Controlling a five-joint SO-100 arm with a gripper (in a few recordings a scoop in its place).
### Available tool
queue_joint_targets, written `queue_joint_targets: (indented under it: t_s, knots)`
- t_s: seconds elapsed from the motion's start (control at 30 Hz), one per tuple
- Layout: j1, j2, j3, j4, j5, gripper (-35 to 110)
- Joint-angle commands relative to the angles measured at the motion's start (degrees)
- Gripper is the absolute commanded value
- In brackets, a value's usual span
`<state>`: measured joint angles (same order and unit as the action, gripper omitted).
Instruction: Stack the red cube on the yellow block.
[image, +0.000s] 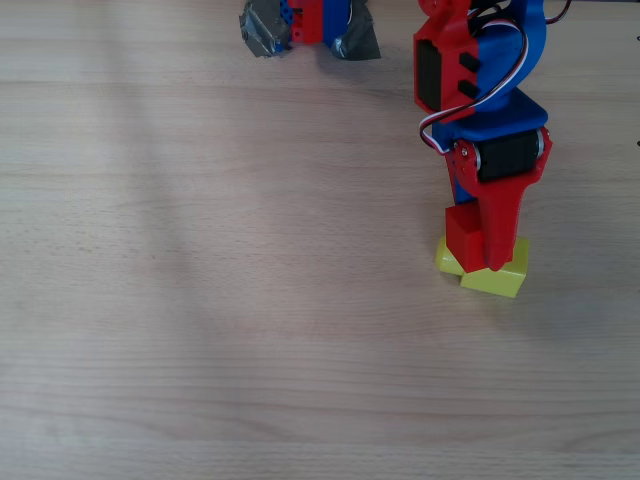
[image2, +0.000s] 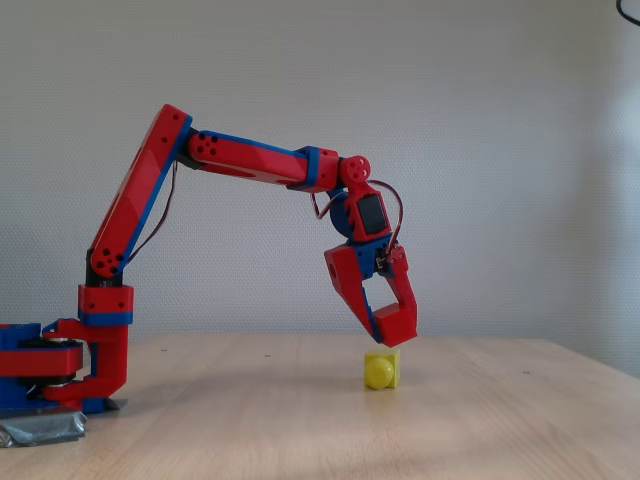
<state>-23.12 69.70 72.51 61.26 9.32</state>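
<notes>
The yellow block lies on the wooden table, right of centre in the overhead view. In the fixed view the yellow block turns its round stud toward the camera. My red-and-blue gripper hangs directly over it, pointing down, shut on the red cube. The cube's underside sits right at the block's top face, and I cannot tell whether they touch. From overhead, the red cube shows to the left of the pointed red finger of the gripper and overlaps the block's upper left part.
The arm's base is fixed to the table with grey tape at the far edge. Bare wooden table stretches left of and in front of the block. A plain wall stands behind.
</notes>
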Motion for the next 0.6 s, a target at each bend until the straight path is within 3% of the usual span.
queue_joint_targets:
  t_s: [0.0,0.57]
  knots:
    - [-1.14,4.92,-2.29,0.09,0.88,3]
    - [-2.02,5.10,-1.41,0.62,-3.08,1]
